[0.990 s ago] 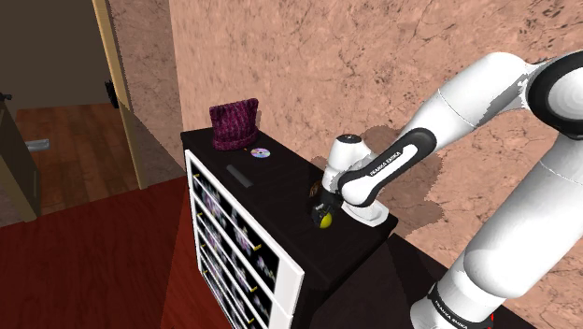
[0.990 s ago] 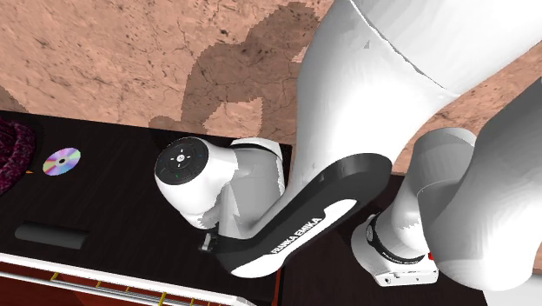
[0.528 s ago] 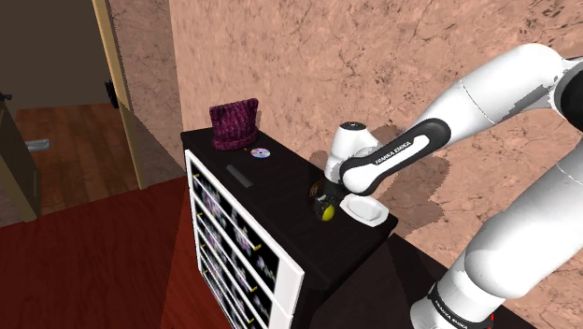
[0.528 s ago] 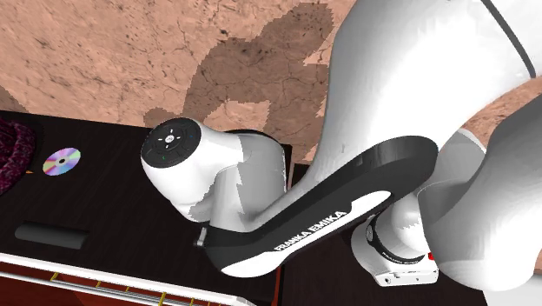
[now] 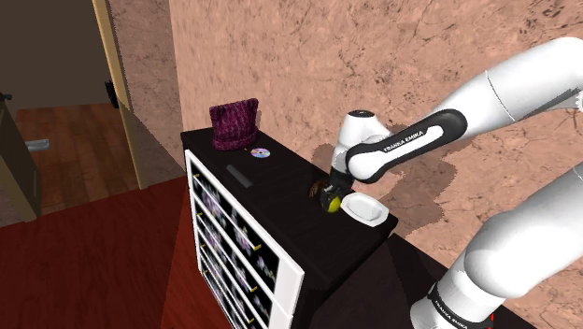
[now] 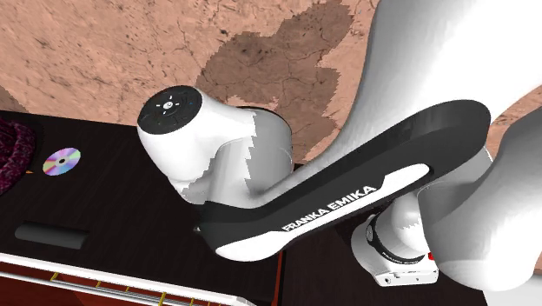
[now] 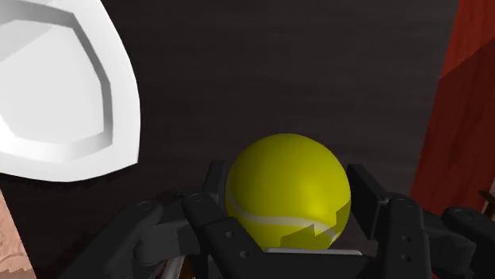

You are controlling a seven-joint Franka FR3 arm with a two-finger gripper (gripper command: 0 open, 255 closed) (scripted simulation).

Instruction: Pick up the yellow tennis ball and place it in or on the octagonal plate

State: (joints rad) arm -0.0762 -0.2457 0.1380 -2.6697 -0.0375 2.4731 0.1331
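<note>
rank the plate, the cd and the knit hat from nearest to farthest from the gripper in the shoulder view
1. Plate: right beside the gripper, at the cabinet end by the stand.
2. CD: farther along the cabinet top, toward its far end.
3. Knit hat: at the far end, past the CD.

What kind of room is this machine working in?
Probably a room in a home, maybe a bedroom: a black chest of drawers against the wall, with a purple knitted hat and a disc on top.

Knit hat (image 5: 234, 124), disc (image 5: 259, 153) on cabinet (image 5: 271, 192)
</note>
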